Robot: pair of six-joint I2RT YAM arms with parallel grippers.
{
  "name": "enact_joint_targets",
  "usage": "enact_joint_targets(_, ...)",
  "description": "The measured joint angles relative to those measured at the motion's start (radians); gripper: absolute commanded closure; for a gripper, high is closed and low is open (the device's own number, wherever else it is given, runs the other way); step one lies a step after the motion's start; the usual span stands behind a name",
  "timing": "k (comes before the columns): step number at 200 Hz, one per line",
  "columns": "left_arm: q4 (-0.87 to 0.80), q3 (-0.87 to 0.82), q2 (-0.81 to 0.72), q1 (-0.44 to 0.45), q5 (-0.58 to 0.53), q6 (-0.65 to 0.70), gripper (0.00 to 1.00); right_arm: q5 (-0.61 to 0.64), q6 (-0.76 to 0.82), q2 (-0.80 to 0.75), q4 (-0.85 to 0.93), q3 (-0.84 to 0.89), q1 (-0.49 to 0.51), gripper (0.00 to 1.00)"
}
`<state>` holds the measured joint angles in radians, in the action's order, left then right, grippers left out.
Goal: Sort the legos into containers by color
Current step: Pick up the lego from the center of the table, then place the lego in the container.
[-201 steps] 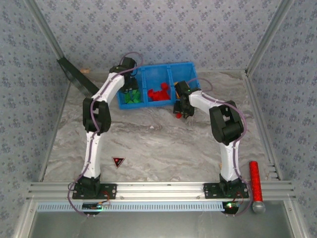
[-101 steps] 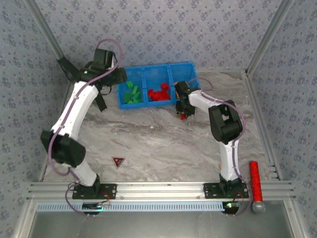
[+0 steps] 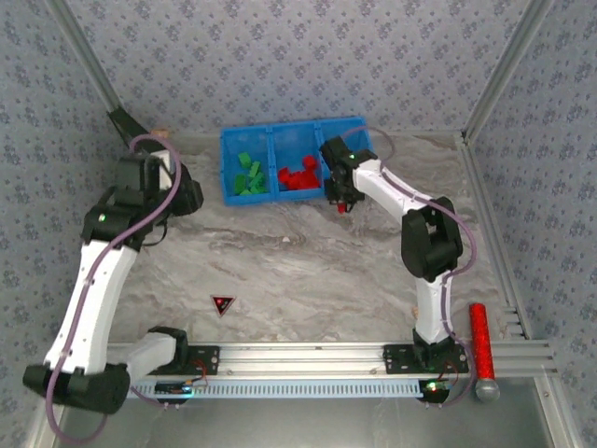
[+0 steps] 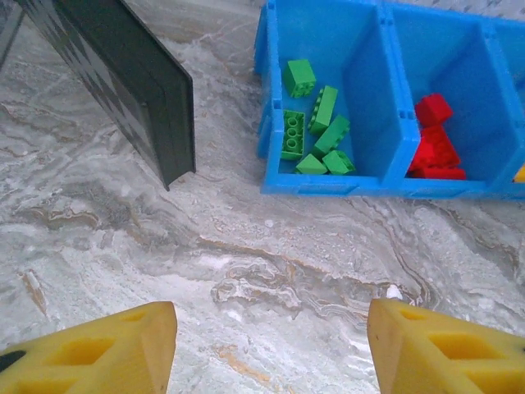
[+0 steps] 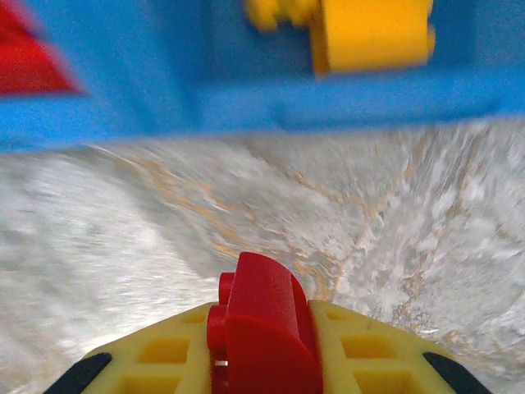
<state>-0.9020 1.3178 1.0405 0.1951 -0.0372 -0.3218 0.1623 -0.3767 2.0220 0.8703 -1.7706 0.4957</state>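
Note:
The blue bin (image 3: 347,124) stands at the back of the table with three containers side by side. Green legos (image 4: 316,123) lie in the left one, red legos (image 4: 433,139) in the middle one, and a yellow lego (image 5: 373,33) in the right one. My right gripper (image 5: 262,316) is shut on a red lego (image 5: 264,328), just in front of the bin's front wall (image 5: 246,107); from above, that gripper (image 3: 343,201) hangs near the bin's right front corner. My left gripper (image 4: 271,361) is open over bare table, well left of the bin (image 4: 328,185), nothing between its yellow fingers (image 4: 90,353).
A black flat panel (image 4: 123,74) leans at the back left, near my left gripper (image 3: 187,196). A red-black triangle sticker (image 3: 222,303) lies on the marble table. A red cylinder (image 3: 480,341) rests on the frame rail at the near right.
My left arm has swung from over the green container out to the left and up, opening wider. My right gripper has shut on the red lego and moved up toward the bin.

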Motion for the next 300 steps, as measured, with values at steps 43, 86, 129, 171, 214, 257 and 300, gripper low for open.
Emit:
enact_joint_targets(43,-0.047,-0.072,-0.086,-0.025,0.034,0.024,0.34,0.059,0.053,0.111,0.093,-0.462,0.048,0.78)
enact_joint_targets(86,-0.056,-0.14,-0.111,-0.025,0.079,0.026,0.32,0.069,0.135,0.357,0.106,-0.747,0.054,0.78)
enact_joint_targets(129,-0.068,-0.204,-0.125,-0.026,0.118,0.026,0.31,0.07,0.203,0.483,0.083,-0.758,0.069,0.78)
enact_joint_targets(171,-0.075,-0.238,-0.123,-0.027,0.139,0.034,0.31,0.07,0.281,0.505,0.015,-0.769,0.094,0.77)
enact_joint_targets(214,-0.096,-0.245,-0.123,-0.027,0.162,0.045,0.26,0.071,0.341,0.561,-0.015,-0.821,0.114,0.76)
enact_joint_targets(257,-0.172,-0.202,-0.122,-0.027,0.165,0.06,0.25,0.074,0.36,0.615,-0.079,-0.861,0.111,0.71)
enact_joint_targets(300,-0.193,-0.172,-0.124,-0.027,0.165,0.06,0.24,0.086,0.374,0.654,-0.117,-0.897,0.109,0.58)
